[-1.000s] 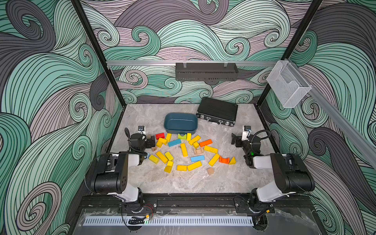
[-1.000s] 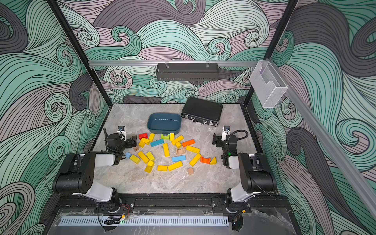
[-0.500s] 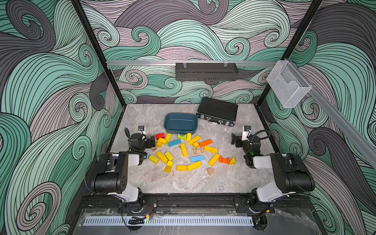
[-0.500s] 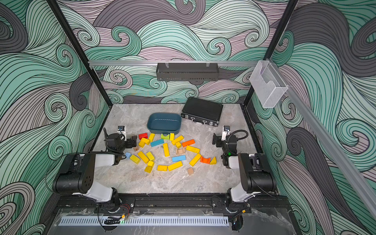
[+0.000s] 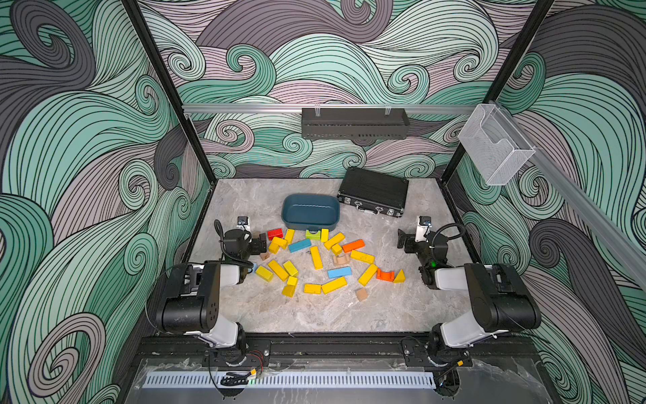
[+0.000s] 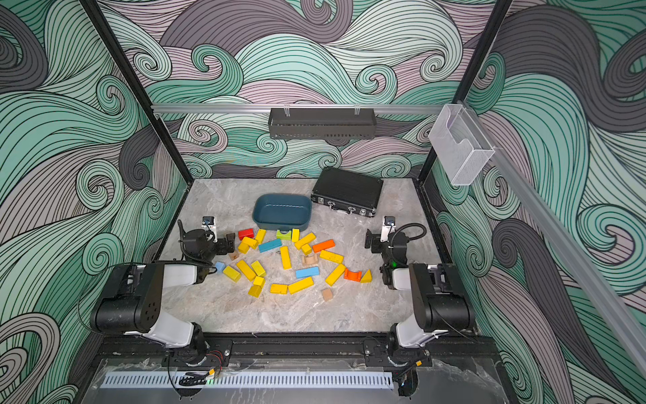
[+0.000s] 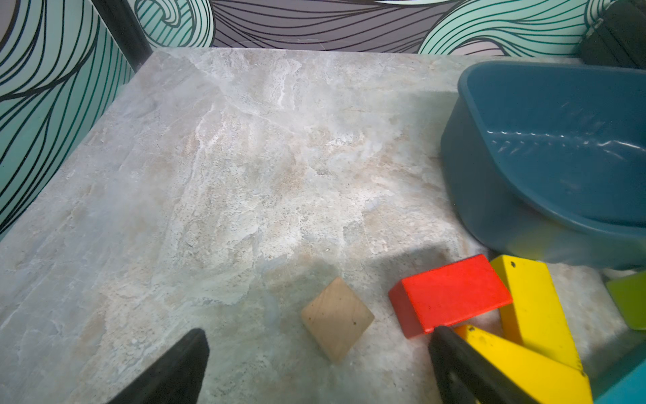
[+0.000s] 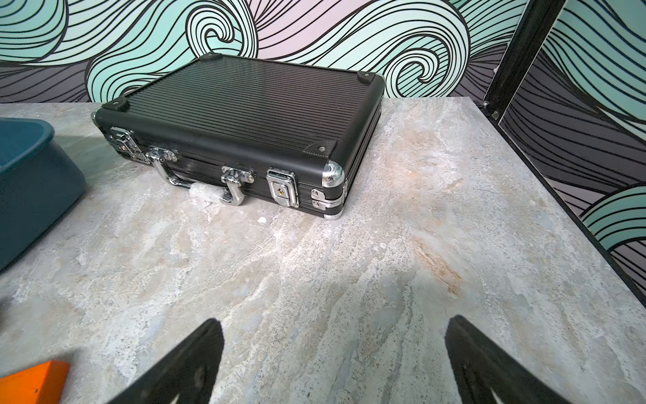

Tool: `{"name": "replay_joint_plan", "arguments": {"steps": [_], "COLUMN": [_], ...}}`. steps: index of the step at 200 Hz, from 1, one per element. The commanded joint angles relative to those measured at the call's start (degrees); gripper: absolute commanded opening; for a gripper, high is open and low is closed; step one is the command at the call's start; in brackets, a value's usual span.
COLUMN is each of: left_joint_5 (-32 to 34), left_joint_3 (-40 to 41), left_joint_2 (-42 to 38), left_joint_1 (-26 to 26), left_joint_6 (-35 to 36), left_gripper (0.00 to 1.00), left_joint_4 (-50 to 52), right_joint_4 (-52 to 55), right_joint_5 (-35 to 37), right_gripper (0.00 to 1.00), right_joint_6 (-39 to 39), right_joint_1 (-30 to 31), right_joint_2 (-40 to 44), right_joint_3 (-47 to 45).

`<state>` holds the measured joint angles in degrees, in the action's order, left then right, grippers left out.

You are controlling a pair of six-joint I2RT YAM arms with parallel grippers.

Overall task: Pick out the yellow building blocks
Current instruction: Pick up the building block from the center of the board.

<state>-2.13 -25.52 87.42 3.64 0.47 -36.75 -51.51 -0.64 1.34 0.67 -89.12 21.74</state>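
my left gripper (image 7: 317,341) has its fingers (image 7: 181,363) spread wide and holds nothing, low over the marble table (image 7: 216,168). a plain wooden cube (image 7: 337,318) sits on the table between the two tips, touching neither. one fingertip overlaps a yellow bar (image 7: 517,367) in the left wrist view, and i cannot tell whether they touch. just past that tip lies a red block (image 7: 451,293), pressed against yellow pieces.

my right gripper (image 8: 334,321) is just as wide open, with only table surface between its fingers. beyond it the black case (image 8: 237,122) lies closed, and an orange block (image 8: 33,383) sits off to the side.

in both top views the yellow building blocks (image 5: 315,257) lie scattered on the table between the two arms. they are mixed with blue, orange, red, lime-green and plain wood pieces. they are all on the near side of the dark blue tub (image 5: 310,197) and outside it.
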Motion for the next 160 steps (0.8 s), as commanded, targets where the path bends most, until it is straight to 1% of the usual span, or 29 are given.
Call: {"name": "replay_joint_plan", "arguments": {"steps": [1, 8, 18, 25, 29, 43, 58, 66, 72, 77, 85, 98, 109, 121, 137, 160], "left_joint_5": [-1.96, -2.96, -4.17, -5.22, -5.84, -7.54, -9.24, -10.52, -11.87, -12.95, -13.59, -13.07, -12.2, -11.93, -11.95, -11.8], "left_joint_3": [-6.75, -10.29, -14.33, -16.89, -18.49, -24.31, -29.98, -32.8, -34.85, -36.33, -38.38, -40.23, -40.75, -40.17, -38.63, -37.76], "left_joint_2": [-2.77, -4.07, -5.39, -5.5, -7.34, -8.8, -9.66, -9.86, -10.06, -10.2, -10.45, -11.14, -12.37, -14.13, -17.19, -20.31], "left_joint_1": [0.48, 0.42, 0.4, 0.4, 0.39, 0.18, 0.23, 0.2, 0.23, 0.21, 0.07, 0.07, 0.12, 0.1, 0.13, 0.13], "left_joint_6": [0.17, 0.27, 0.42, 0.78, 1.46, 3.07, 4.63, 5.35, 6.67, 8.06, 9.19, 10.14, 10.59, 11.31, 12.31, 13.3], "left_gripper": [0.99, 0.99, 0.99, 0.99, 0.99, 0.99, 0.99, 0.98, 0.98, 0.98, 0.98, 0.96, 0.96, 0.95, 0.94, 0.93], "left_joint_4": [9.36, 16.66, 23.73, 28.25, 31.01, 40.93, 50.37, 55.23, 58.97, 61.79, 65.73, 69.71, 71.68, 72.55, 72.49, 74.03], "right_joint_4": [0.07, 1.31, 4.66, 8.62, 11.03, 21.08, 34.09, 42.16, 47.61, 50.98, 54.66, 57.21, 59.04, 63.17, 69.12, 74.96], "right_joint_5": [0.64, 2.09, 3.5, 4.19, 4.89, 6.38, 7.82, 6.33, 3.3, 1.12, -0.26, -2.27, -3.04, -4.03, -4.96, -5.47], "right_gripper": [0.98, 0.96, 0.94, 0.92, 0.9, 0.84, 0.8, 0.8, 0.81, 0.81, 0.81, 0.83, 0.81, 0.81, 0.71, 0.67], "right_joint_6": [-0.35, -0.84, -1.17, -1.3, -1.34, -1.66, -7.97, -11.41, -12.1, -12.51, -13.49, -15.31, -17.3, -18.22, -19.59, -19.84], "right_joint_1": [-0.23, -0.23, -0.14, -0.06, 0.09, 0.74, 1.13, 1.11, 1.19, 1.4, 2.17, 3.24, 3.81, 4.38, 5.56, 10.64], "right_joint_2": [0.95, 2.09, 4.37, 6.2, 7.37, 11.84, 16.21, 17.69, 18.64, 19.36, 20.49, 22.92, 24.9, 26.04, 26.69, 27.25], "right_joint_3": [0.72, 1.0, 1.73, 3.03, 3.81, 7.16, 11.95, 15.14, 17.24, 18.61, 19.49, 18.71, 17.26, 17.08, 17.17, 16.67]}}
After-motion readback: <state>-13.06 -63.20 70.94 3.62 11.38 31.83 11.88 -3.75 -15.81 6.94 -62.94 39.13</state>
